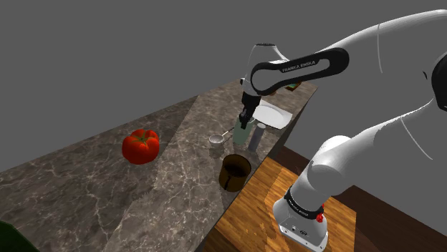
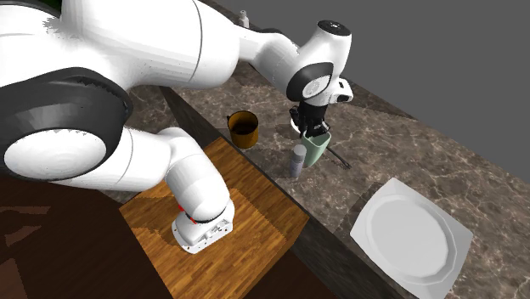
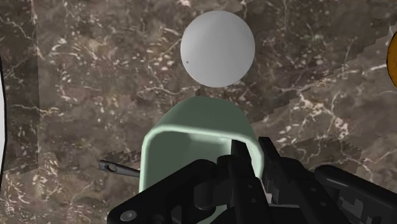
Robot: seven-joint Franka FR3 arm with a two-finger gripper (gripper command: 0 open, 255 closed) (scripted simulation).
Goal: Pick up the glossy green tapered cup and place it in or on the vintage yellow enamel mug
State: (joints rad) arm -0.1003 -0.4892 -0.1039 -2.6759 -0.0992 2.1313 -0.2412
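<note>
Hand (image 2: 310, 129) gripping green cup (image 2: 316, 154) rim, grey cylinder (image 2: 297, 161) just beside, brown mug (image 2: 244, 129) nr

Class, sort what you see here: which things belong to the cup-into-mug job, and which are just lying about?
Job: green cup; brown mug; end effector.
Lying about: red fruit; white plate; grey cylinder; small utensil.

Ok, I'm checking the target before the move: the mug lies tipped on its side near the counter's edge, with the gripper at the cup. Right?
Not quite: the mug stands upright, mouth up, as the shoulder view shows. It is near the edge of the counter, and the gripper is at the cup.
</note>
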